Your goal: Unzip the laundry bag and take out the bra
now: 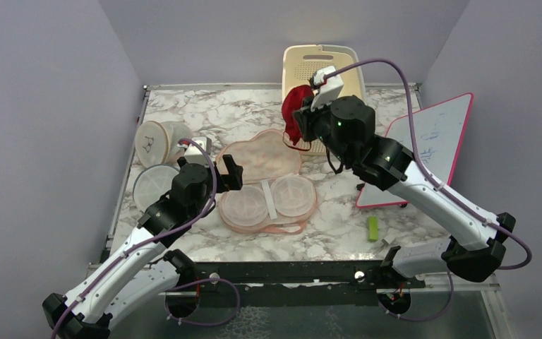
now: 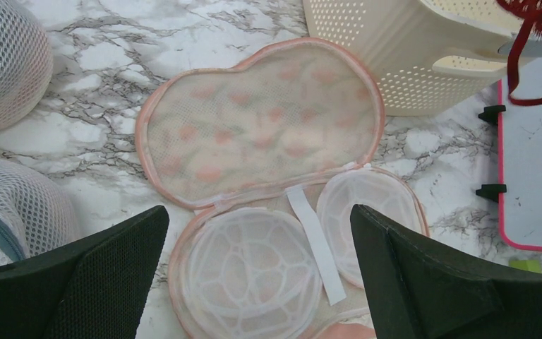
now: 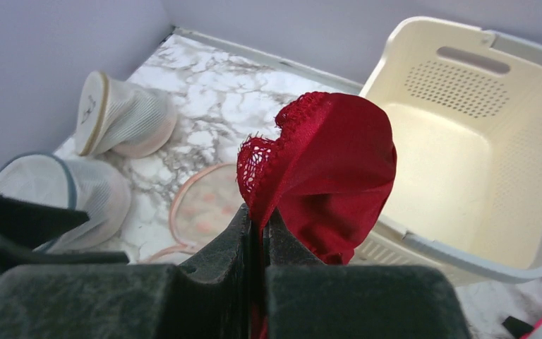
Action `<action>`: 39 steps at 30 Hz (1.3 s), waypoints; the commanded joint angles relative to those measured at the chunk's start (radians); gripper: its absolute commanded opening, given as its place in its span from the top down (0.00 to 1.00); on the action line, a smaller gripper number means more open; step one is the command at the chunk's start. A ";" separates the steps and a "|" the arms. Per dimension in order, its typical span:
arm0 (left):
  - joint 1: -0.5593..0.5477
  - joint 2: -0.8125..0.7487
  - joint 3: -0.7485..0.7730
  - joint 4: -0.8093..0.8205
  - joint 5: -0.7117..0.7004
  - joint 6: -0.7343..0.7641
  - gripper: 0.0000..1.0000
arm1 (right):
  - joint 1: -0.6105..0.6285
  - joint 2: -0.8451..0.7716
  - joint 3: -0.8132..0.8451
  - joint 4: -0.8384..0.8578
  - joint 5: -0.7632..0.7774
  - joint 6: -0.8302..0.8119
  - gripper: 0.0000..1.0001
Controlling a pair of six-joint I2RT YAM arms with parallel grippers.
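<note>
Right end effector [image 3: 259, 217] clamped on red bra [image 3: 328, 166], straps mostly unseen, left end effector [image 2: 259, 219] apart above unzipped laundry bag [image 2: 254, 131]

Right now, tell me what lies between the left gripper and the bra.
Only the unzipped laundry bag, its printed flap laid open, lies between the left gripper and the bra pinched in the right gripper; the top external view shows it.

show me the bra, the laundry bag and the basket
bra [image 3: 332, 162]: right wrist view, middle of the red cup
laundry bag [image 2: 254, 134]: left wrist view, mesh of the open flap
basket [image 3: 459, 88]: right wrist view, perforated back wall
</note>
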 commanded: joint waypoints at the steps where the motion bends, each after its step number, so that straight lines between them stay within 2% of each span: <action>1: 0.004 -0.022 -0.001 -0.009 0.035 0.008 0.02 | -0.076 0.076 0.134 0.001 0.018 -0.069 0.99; 10: 0.003 -0.059 -0.012 -0.045 0.064 0.004 0.02 | -0.266 0.212 0.318 0.007 -0.042 -0.126 0.99; 18: 0.004 -0.064 0.000 -0.060 0.067 -0.008 0.02 | -0.428 0.462 0.471 -0.055 -0.107 -0.138 0.98; 19: 0.004 -0.063 0.002 -0.061 0.067 -0.011 0.02 | -0.442 0.491 0.481 -0.067 -0.123 -0.133 0.96; 21: 0.004 -0.063 0.005 -0.060 0.074 -0.018 0.02 | -0.458 0.541 0.498 -0.100 -0.163 -0.131 0.84; 24: 0.004 -0.058 0.009 -0.060 0.084 -0.018 0.02 | -0.460 0.595 0.510 -0.143 -0.225 -0.122 0.53; 26: 0.004 -0.049 0.015 -0.060 0.082 -0.009 0.02 | -0.460 0.608 0.510 -0.176 -0.254 -0.108 0.45; 31: 0.004 -0.026 0.019 -0.053 0.085 -0.012 0.02 | -0.461 0.490 0.364 -0.155 -0.342 -0.103 0.37; 39: 0.004 0.039 0.013 0.014 0.109 -0.018 0.02 | -0.445 0.127 -0.086 0.027 -0.742 -0.039 0.33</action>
